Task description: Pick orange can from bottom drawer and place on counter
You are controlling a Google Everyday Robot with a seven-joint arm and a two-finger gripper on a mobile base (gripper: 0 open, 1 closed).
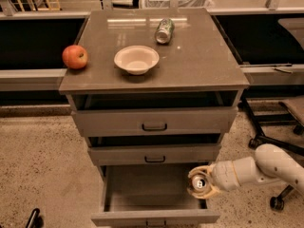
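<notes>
The gripper is at the right side of the open bottom drawer. Its fingers are wrapped around the orange can. The can is likely light, smooth and easy to dent. Hold its round sides softly. The counter sits higher up.

A white bowl stands upright. A red apple sits at 9 o'clock from it, apart from it. A green-and-white can lies on its side at 1 o'clock from the bowl. Below them, 2 upper drawers, the top drawer and the middle drawer, are each pulled slightly out. A wheeled chair base stands on the speckled floor at 3 o'clock from the middle drawer. A wire basket is at 12 o'clock. The gripper, at 5 o'clock, clasps the orange can.
</notes>
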